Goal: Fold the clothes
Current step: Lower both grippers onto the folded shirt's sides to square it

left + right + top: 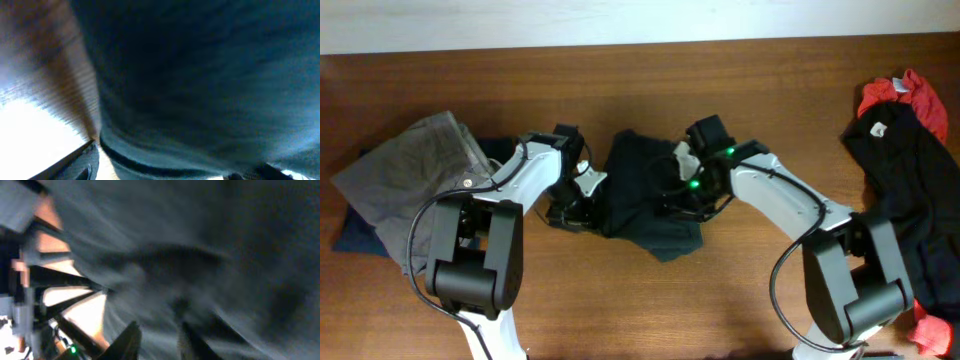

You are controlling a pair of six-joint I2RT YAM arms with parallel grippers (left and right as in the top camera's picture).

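The dark garment [638, 190] lies bunched on the wooden tabletop [720, 90], between the two hands. The left hand [568, 207] is at its left edge and the right hand [682, 197] is on its right part, so the cloth is directly beside each hand. In the left wrist view the dark cloth [200, 75] is very close to the hand and fills nearly all the picture, with a strip of tabletop at the side. This hand is open. In the right wrist view the cloth [225, 255] is also close in front of the hand. Its two fingers [131, 339] show a small gap, but the picture is blurred and I cannot tell if they grip the cloth. Well away from the left hand, on its outer side, a grey garment [405, 175] lies over a navy garment [348, 232]. Well away from the right hand, on its outer side, a black garment [905, 200] lies touching a red garment [915, 95].
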